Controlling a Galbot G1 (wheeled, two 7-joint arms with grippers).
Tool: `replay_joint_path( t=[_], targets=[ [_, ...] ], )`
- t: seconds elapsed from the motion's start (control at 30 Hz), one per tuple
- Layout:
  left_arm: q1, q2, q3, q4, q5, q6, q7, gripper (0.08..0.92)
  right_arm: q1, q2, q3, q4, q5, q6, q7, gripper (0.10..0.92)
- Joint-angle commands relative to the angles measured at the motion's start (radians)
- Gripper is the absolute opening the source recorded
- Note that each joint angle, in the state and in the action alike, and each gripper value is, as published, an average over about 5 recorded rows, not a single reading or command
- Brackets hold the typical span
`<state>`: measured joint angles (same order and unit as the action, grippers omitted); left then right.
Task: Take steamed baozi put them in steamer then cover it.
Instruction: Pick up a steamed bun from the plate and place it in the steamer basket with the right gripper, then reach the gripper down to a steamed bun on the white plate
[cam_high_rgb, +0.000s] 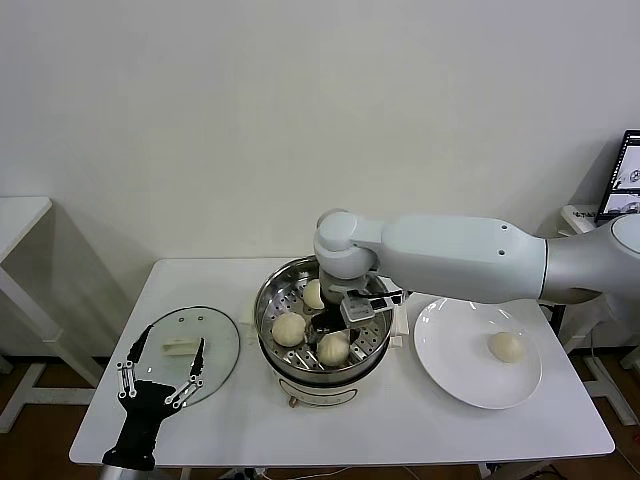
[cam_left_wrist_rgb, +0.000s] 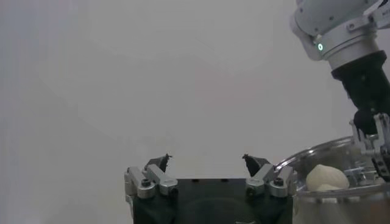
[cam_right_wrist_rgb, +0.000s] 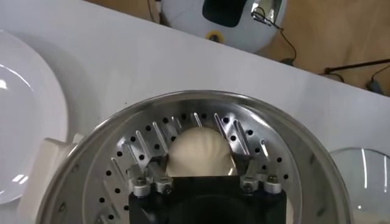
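The steel steamer (cam_high_rgb: 272, 300) stands mid-table with three steamed baozi on its perforated tray: one at the back (cam_high_rgb: 313, 293), one on the left (cam_high_rgb: 289, 329), one at the front (cam_high_rgb: 334, 347). My right gripper (cam_high_rgb: 326, 326) reaches down into the pot. It stands open, its fingers spread on either side of the front baozi (cam_right_wrist_rgb: 200, 152), which rests on the tray (cam_right_wrist_rgb: 143, 146). Another baozi (cam_high_rgb: 505, 346) lies on the white plate (cam_high_rgb: 450, 380). The glass cover (cam_high_rgb: 215, 335) lies flat at the table's left. My left gripper (cam_high_rgb: 160, 372) hovers open over it.
The plate sits close to the steamer's right side. The table's front edge runs just below the cover and the steamer. In the left wrist view the steamer's rim (cam_left_wrist_rgb: 317, 152) and the right arm (cam_left_wrist_rgb: 347, 36) show to one side of the left gripper (cam_left_wrist_rgb: 207, 159).
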<state>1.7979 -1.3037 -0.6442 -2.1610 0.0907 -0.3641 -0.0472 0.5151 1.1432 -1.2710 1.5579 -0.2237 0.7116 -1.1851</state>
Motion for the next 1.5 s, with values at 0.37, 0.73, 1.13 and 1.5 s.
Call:
replay_joint_path(
  t=[0.37, 0.73, 1.13, 1.5],
  targets=[
    [-0.006, 0.005, 0.002, 0.003, -0.002, 0.005, -0.001, 0.823, 0.080, -0.276, 0.220, -0.094, 0.392, -0.380, -0.034, 0.823],
    [-0.013, 0.013, 0.013, 0.002, 0.002, 0.009, 0.000, 0.823, 0.001, -0.506, 0.204, -0.455, 0.524, -0.718, -0.050, 0.823],
    [-0.003, 0.019, 0.009, -0.006, 0.002, 0.011, 0.000, 0.823, -0.282, -0.547, 0.261, -0.635, 0.269, -0.654, -0.061, 0.823],
    [0.007, 0.016, 0.006, -0.009, 0.006, 0.011, 0.000, 0.823, -0.400, -0.538, 0.287, -0.615, 0.184, -0.646, -0.026, 0.823]
  ],
)
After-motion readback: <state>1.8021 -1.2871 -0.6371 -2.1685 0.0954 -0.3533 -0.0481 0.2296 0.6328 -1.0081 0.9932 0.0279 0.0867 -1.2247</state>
